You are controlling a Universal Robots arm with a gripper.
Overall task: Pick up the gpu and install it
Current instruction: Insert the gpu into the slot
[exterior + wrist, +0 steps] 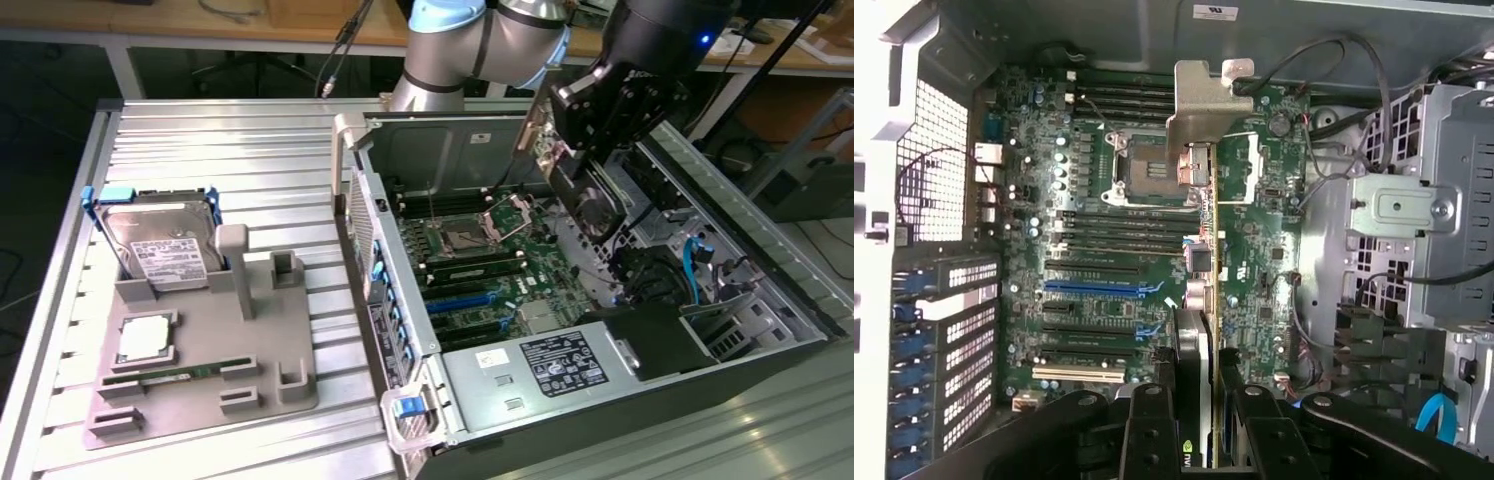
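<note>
**GPU install: card's in the air, not seated yet**

Quick status from us: the pick-up half looks done, the install half doesn't.

The gpu (pixel 1199 255) is off the desk and pinched edge-on in the tool (pixel 1199 405), with the fingers (pixel 1152 425) pressed against its two flat faces. It hangs inside the open case (pixel 441 145), over the motherboard (pixel 1094 190), roughly above the middle of the board. From the exterior view it looks clear of the slots. How close it is we can't tell, but nothing reads as seated, so imo the fitting is all left to do.

Materials, working outward:
- The card is thin, flat and dark w/ a black cooler face. Its bracket (pixel 1206 105) is dull silver stamped metal w/ a bent tab.
- The mobo is green PCB, busy w/ small caps and long black slots, plus one blue slot (pixel 1094 287).
- The case is grey sheet steel w/ perforated mesh on one wall.
- The desk (pixel 214 140) is ribbed aluminium.
- On it sits a matte grey fixture (pixel 287 320) w/ blocky uprights, which holds a silver hard drive (pixel 160 245) w/ a white label.
</note>
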